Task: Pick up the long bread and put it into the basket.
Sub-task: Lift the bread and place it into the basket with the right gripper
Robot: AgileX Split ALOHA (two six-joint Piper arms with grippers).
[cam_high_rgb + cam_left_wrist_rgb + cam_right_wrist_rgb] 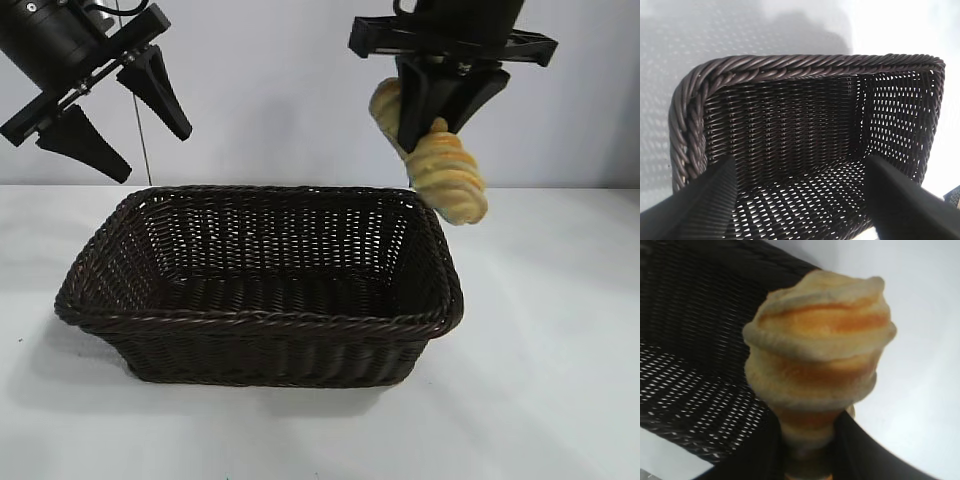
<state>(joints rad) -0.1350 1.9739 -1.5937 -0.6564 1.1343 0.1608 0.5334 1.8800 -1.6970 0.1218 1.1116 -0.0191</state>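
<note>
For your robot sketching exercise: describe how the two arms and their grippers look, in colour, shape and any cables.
Both arms are matte black. The left gripper has two wedge-shaped black fingers on a straight crossbar, with a thin cable hanging behind it. The right gripper has the same tapered black fingers under a flat black bar. No markings are visible.

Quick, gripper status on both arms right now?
Left gripper: open, holding nothing, above the basket's left end.
Right gripper: closed on the long bread, in the air over the basket's right rim.
</note>
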